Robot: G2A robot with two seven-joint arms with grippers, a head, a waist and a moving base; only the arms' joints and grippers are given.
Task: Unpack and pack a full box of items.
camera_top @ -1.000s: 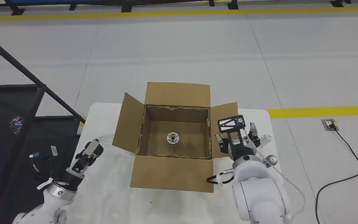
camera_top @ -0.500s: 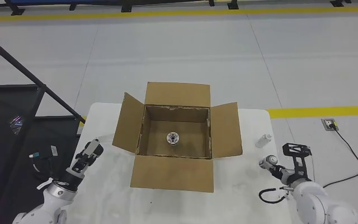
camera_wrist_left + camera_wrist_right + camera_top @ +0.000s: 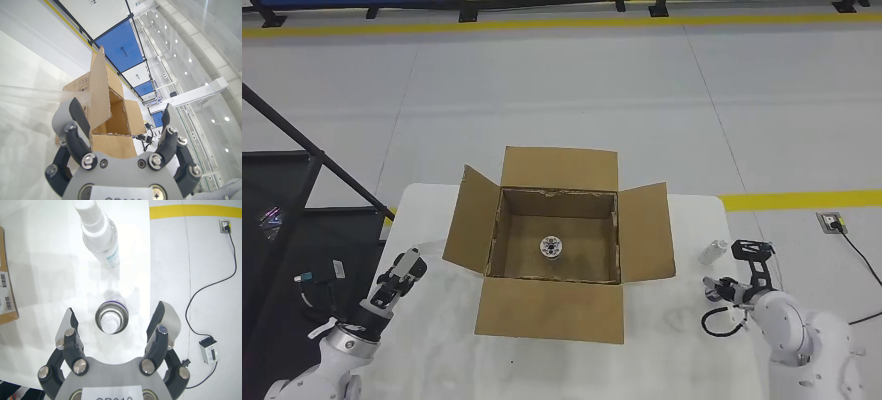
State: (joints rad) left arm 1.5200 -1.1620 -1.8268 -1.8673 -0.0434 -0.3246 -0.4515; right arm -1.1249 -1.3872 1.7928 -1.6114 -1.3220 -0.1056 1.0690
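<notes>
A: Checking right fingers (image 3: 74,321): spread wide, gripping nothing, above upright spray can (image 3: 112,319); clear bottle (image 3: 102,237) near it, both on surface (image 3: 672,320) beside box (image 3: 552,250).

B: Confirming left fingers (image 3: 78,113): likewise spread, empty, facing box; small round item (image 3: 551,246) inside.

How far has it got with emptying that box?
Partly unpacked, it seems. Done: a clear bottle and a small can stand on the table beside the open box. In hand: nothing gripped; the right claw hangs open over the can, and the left claw is open too. Left: one round item lies on the box floor, then all the repacking.
</notes>
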